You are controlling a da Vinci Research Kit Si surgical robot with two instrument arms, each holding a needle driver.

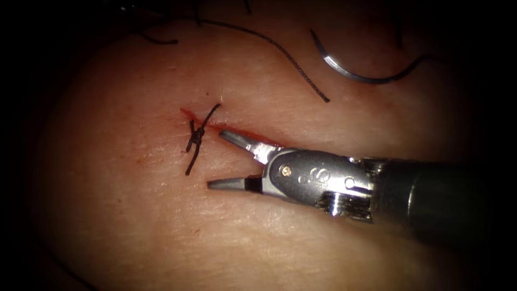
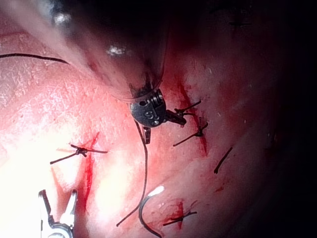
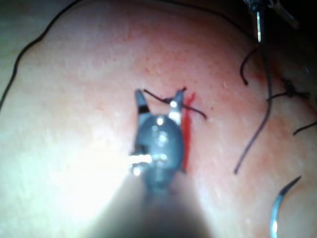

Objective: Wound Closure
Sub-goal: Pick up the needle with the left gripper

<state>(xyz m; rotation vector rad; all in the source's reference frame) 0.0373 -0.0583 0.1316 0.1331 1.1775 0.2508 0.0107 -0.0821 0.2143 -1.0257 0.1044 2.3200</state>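
So going left to right in the endoscope view: the knot comes first, a tied stitch sitting across the left end of the cut, with its two cut ends sticking out above and below it. There's a bit of red fluid along the cut right by the knot.

Just right of the knot is the right tool. Its jaws are spread wide and holding nothing. The upper jaw tip lies on the cut just beside the knot, the lower one is below the knot's lower tail, close to it but not touching. The tool's body runs off to the right from there over the tissue.

The needle is well up and to the right of the knot, far from the right tool's jaws. It lies loose on the tissue surface, not in the tissue, and neither tool has it. Its thread runs from the needle's right end, and another strand lies between needle and knot.

In the left wrist view the left tool sits by another stitch, well apart from the needle. Its jaws are open and it holds nothing.
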